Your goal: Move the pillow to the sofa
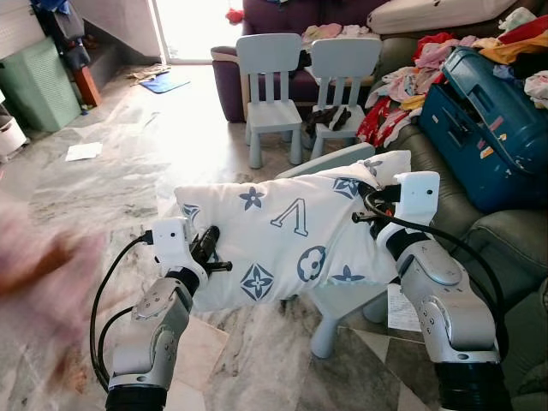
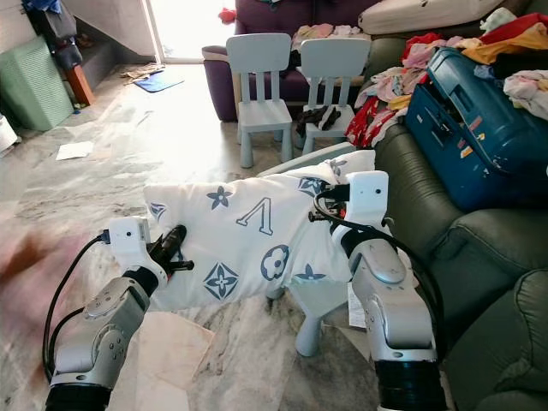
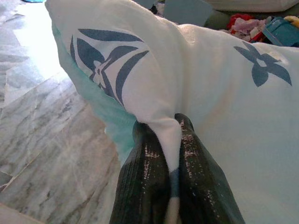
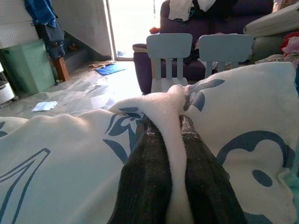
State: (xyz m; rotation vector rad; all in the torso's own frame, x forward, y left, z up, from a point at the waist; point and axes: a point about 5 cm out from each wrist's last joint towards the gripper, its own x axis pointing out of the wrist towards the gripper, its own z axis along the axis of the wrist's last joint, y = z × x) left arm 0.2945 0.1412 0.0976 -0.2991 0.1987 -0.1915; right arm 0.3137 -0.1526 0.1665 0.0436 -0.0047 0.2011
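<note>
A white pillow [image 1: 287, 235] with blue flower and letter prints hangs in the air between my two arms, above a pale-blue child chair. My left gripper [image 1: 208, 244] is shut on the pillow's left end; the left wrist view shows its black fingers [image 3: 149, 168] pinching a fold of the cover. At the upper right corner of the pillow my right gripper [image 1: 377, 205] is shut on another fold, its fingers [image 4: 149, 168] clamped on white fabric. The dark green sofa [image 1: 505, 244] lies to my right, a blue suitcase [image 1: 484, 128] on its seat.
Two pale-blue child chairs [image 1: 272, 90] stand ahead, before a purple sofa [image 1: 282, 17]. Heaped clothes [image 1: 402, 86] cover the green sofa's far end. A green bin [image 1: 38, 81] and a paper sheet [image 1: 83, 151] lie on the marble floor at left. A blurred pinkish shape [image 1: 38, 257] fills the left edge.
</note>
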